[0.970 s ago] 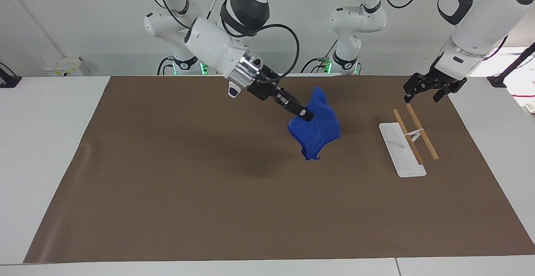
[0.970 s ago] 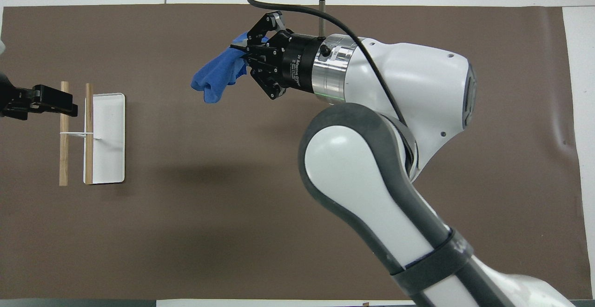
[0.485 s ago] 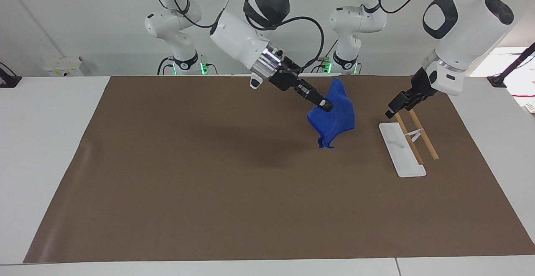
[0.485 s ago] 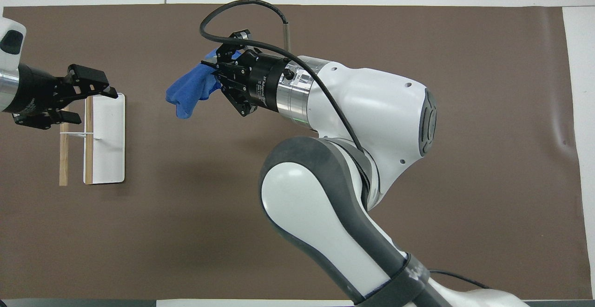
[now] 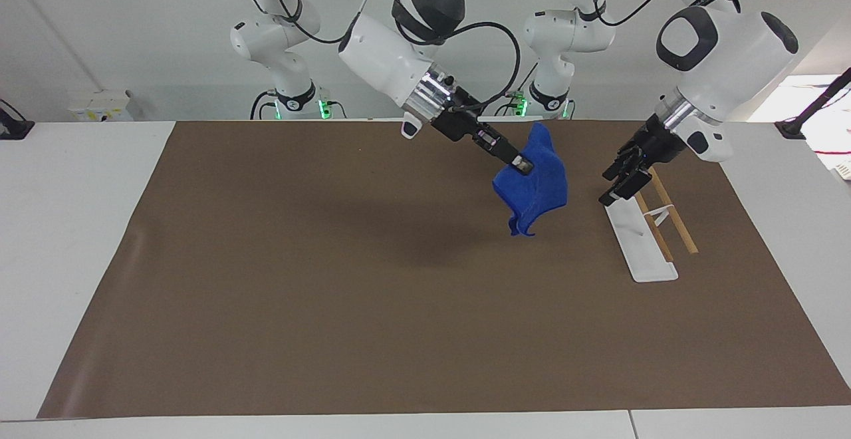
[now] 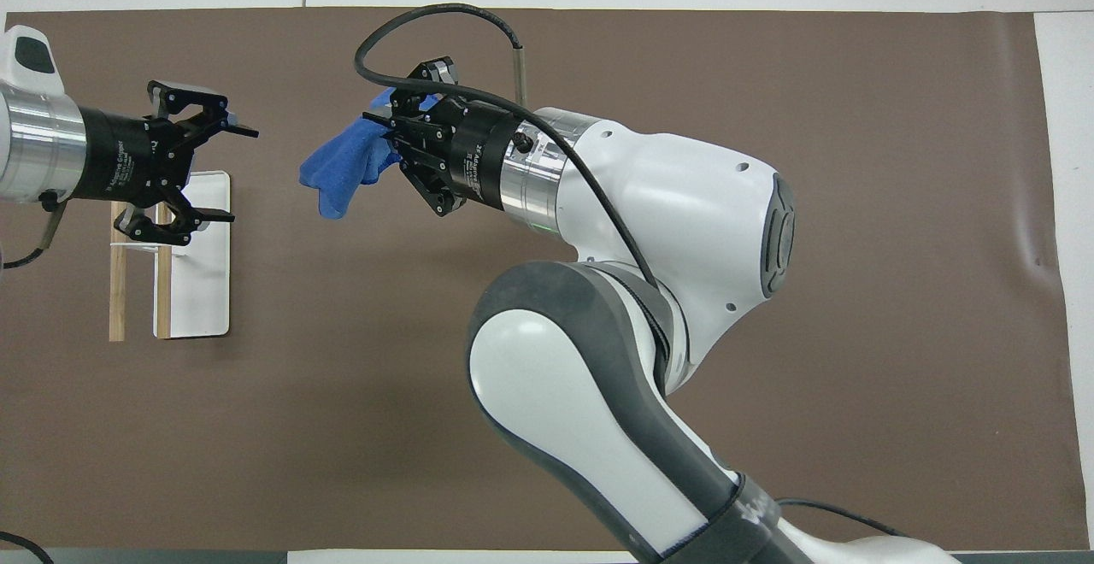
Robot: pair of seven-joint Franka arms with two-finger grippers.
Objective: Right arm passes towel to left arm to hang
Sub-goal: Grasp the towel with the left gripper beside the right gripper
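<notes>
Blue microfibre, the towel [image 5: 532,186] hangs clear of the brown mat [image 5: 332,292], pinched at its upper part by the right gripper [image 5: 523,165], whose fingers are closed on the cloth. Its loose length drops straight down, the creased lower corner not touching the mat. The left gripper [image 6: 224,173] stands just beside the towel toward the left arm's end of the counter, fingers spread wide, mouth turned at the cloth, over the rack's white base [image 5: 638,243]. The handover turns on that small gap: the towel lies straight ahead of the open fingers, level with them. The wooden rails [image 5: 673,216] of the rack sit beneath and beside the left gripper.

A second ago the left gripper hung over the rails, well apart from the towel; both have since closed in.
</notes>
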